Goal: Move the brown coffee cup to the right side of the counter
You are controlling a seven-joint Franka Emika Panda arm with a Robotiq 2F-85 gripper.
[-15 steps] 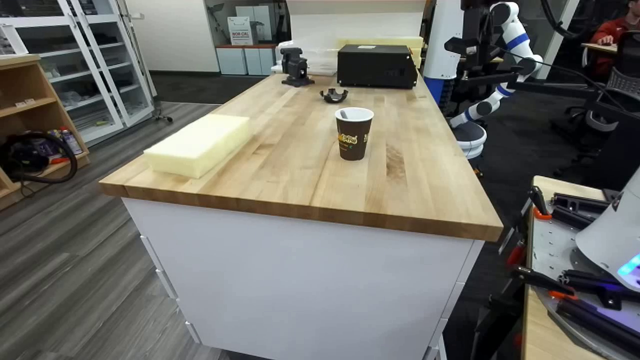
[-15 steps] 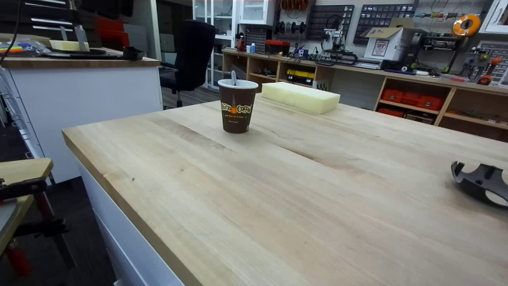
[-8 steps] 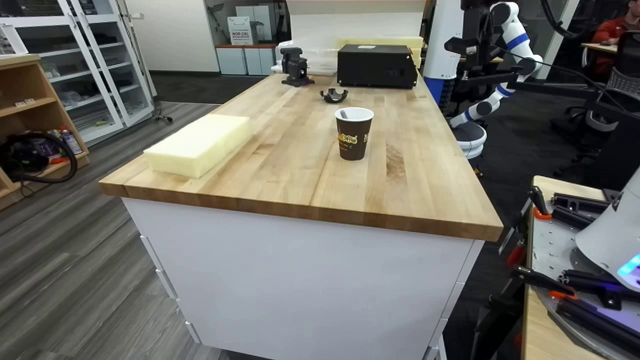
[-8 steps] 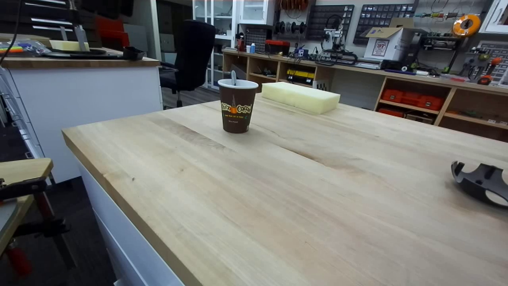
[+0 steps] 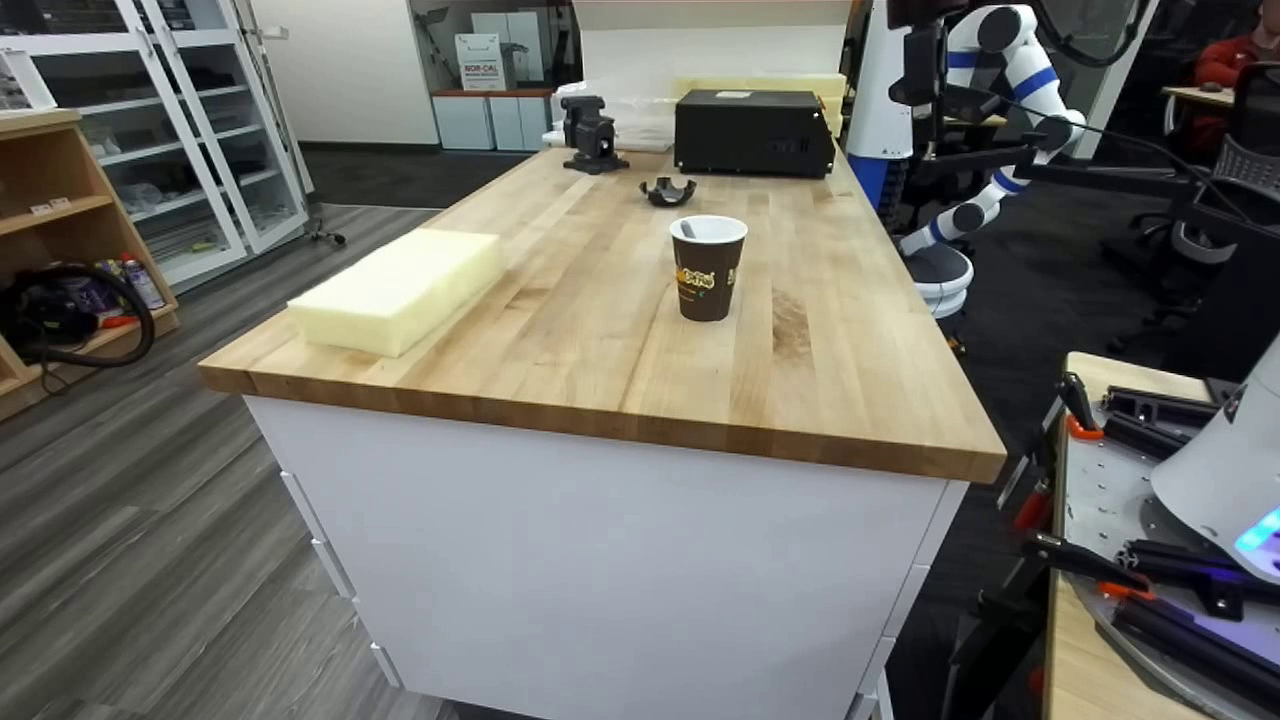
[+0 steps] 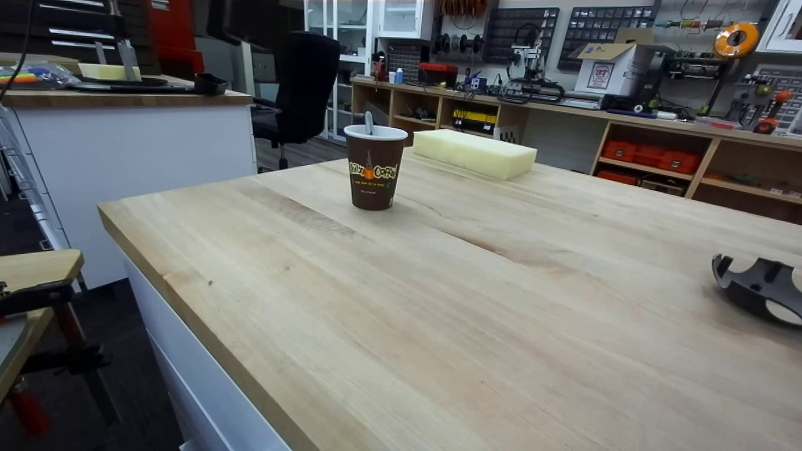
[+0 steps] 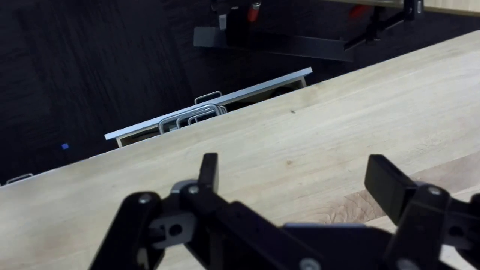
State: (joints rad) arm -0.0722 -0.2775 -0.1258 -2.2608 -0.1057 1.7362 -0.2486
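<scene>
Well inside counter (image 5: 560, 350) edges, brown coffee cup (image 5: 706, 278) upright, room around.

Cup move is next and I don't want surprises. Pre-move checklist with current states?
1. Gripper open: ok, spread wide in the wrist view.
2. Brown coffee cup upright on the counter: ok in both exterior views.
3. Cup lined up in the gap: not ok; counter wood shows there in the wrist view, and no cup can be made out.
4. Nothing sticking up out of the cup: not ok; a grey item rises above its rim.
5. Cup free of liquid: cannot tell; its bottom is out of view.
6. Drawer shut: not ok; it stands pulled out past the counter edge in the wrist view.
</scene>
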